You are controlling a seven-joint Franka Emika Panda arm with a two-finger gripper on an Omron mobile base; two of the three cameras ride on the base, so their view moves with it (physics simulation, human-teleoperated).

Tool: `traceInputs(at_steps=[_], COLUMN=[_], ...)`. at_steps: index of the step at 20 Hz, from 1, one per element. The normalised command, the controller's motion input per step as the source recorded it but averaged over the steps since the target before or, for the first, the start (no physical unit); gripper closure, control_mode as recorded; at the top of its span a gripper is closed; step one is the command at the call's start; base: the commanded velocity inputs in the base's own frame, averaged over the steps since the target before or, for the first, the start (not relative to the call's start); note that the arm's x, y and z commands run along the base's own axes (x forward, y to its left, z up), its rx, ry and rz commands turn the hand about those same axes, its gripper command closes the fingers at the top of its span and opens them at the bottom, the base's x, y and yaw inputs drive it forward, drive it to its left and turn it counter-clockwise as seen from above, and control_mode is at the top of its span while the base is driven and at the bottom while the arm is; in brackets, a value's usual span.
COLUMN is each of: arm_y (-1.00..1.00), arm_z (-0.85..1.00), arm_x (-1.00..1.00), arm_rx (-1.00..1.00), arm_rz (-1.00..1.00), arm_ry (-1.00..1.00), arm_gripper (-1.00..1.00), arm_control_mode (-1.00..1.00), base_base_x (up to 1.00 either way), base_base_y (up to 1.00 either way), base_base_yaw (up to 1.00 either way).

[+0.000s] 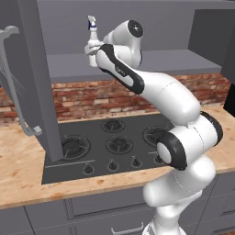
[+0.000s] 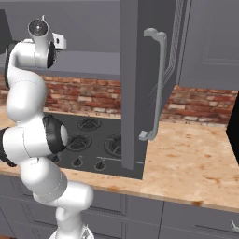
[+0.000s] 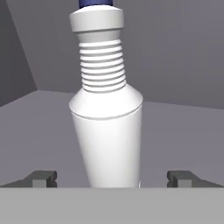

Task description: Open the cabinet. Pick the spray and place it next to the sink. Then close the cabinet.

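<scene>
The cabinet [image 1: 160, 62] stands open, its left door [image 1: 39, 82] swung out over the counter with the long silver handle [image 1: 16, 87] showing. The other open door [image 2: 135, 93] and its handle [image 2: 156, 84] hang forward in the right base view. The spray [image 1: 92, 25], a pale bottle with a blue nozzle, stands upright on the cabinet shelf. My gripper [image 1: 93, 49] reaches into the cabinet at the bottle's lower body. In the hand view the spray [image 3: 107, 127] rises between my open gripper [image 3: 113, 178], with a gap to each fingertip [image 3: 43, 178]. The sink is out of view.
Below the cabinet lies a black gas cooktop [image 1: 110, 142] with knobs along its front, set in a wooden counter [image 2: 196, 163]. A brick backsplash [image 1: 92, 98] runs behind it. Grey drawers [image 1: 101, 202] sit under the counter. The open doors overhang the counter on both sides of my arm.
</scene>
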Motion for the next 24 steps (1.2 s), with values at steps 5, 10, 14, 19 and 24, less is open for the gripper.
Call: traceInputs(at_steps=[5,10,14,19,24], arm_y=[0.0,0.08,0.14,0.14,0.01], arm_z=[0.0,0.0,0.0,0.0,0.0], arm_x=[0.19,0.1,0.0,0.0,0.08], arm_rx=[0.0,0.0,0.0,0.0,0.0], arm_rz=[0.0,0.0,0.0,0.0,0.0], arm_ry=[0.0,0.0,0.0,0.0,0.0], arm_gripper=[-1.0,-1.0,-1.0,-1.0,-1.0], arm_control_mode=[-1.0,-1.0,-1.0,-1.0,-1.0], base_base_x=[0.0,0.0,0.0,0.0,0.0], base_base_y=[0.0,0.0,0.0,0.0,0.0], base_base_yaw=[0.0,0.0,0.0,0.0,0.0])
